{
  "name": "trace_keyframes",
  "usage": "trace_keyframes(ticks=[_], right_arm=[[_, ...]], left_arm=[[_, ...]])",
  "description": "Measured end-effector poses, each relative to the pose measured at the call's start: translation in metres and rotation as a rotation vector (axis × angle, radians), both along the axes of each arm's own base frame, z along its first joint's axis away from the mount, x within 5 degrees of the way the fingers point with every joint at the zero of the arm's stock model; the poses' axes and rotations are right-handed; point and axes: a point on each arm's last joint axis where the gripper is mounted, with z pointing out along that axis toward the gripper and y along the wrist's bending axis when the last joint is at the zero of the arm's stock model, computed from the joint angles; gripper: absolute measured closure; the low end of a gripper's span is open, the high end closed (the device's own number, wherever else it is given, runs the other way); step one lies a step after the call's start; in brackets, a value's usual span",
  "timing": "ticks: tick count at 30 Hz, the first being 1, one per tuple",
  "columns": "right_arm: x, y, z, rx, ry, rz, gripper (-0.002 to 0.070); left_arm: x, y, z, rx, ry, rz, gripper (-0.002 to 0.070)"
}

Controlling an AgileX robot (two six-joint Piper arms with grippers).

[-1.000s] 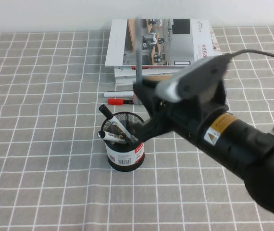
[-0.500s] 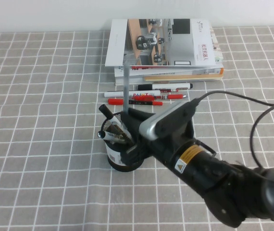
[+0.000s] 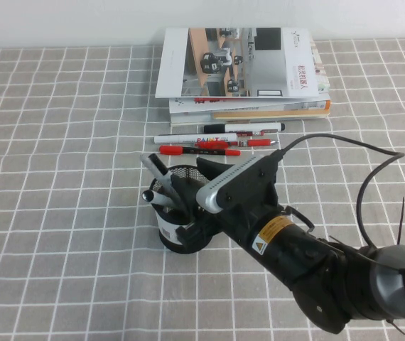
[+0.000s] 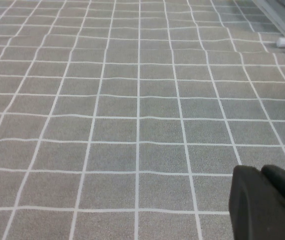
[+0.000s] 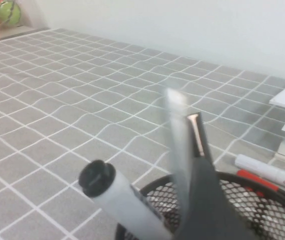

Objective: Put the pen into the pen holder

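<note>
The black mesh pen holder stands in the middle of the table, partly covered by my right arm. My right gripper is right over its mouth, jaws part open. In the right wrist view the grey pen stands blurred inside the holder's rim, beside one finger and not clamped by the right gripper. In the high view a grey end leans out at the holder's far-left rim. Two black-capped markers also stand in the cup. My left gripper is shut and empty, low over bare cloth.
A stack of books lies at the back. White markers and red pens lie in a row between the books and the holder, and show in the right wrist view. A grey checked cloth covers the table.
My right gripper came down onto the holder with the pen held upright. Now the jaws are apart and the pen has dropped into the cup. The left arm has not moved.
</note>
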Motion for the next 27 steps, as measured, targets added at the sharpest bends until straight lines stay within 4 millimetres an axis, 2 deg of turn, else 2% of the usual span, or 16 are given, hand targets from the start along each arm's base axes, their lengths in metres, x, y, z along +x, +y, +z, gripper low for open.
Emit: trace_keyframes(ticks=[3,5,7,10,13,20,27], right_arm=[[-0.001,-0.002,0.003,0.005,0.001,-0.006,0.0391],[-0.006,-0.008,0.009,0.01,-0.003,-0.006,0.0471],[-0.015,-0.017,0.022,0.025,-0.021,0.0,0.0584],[-0.032,-0.036,0.047,0.06,-0.059,0.01,0.0657],[-0.053,-0.061,0.076,0.1,-0.082,0.008,0.068],[-0.097,-0.108,0.116,0.032,0.029,0.035,0.0688],[-0.136,-0.146,0.124,-0.136,0.15,0.085,0.0688]], left_arm=[[0.0,0.0,0.0,0.0,0.0,0.0,0.0678],[0.0,0.0,0.0,0.0,0.0,0.0,0.0678],[0.0,0.0,0.0,0.0,0.0,0.0,0.0678],[0.0,0.0,0.0,0.0,0.0,0.0,0.0678],[0.0,0.0,0.0,0.0,0.0,0.0,0.0678],[0.0,0.0,0.0,0.0,0.0,0.0,0.0678],[0.0,0.0,0.0,0.0,0.0,0.0,0.0678]])
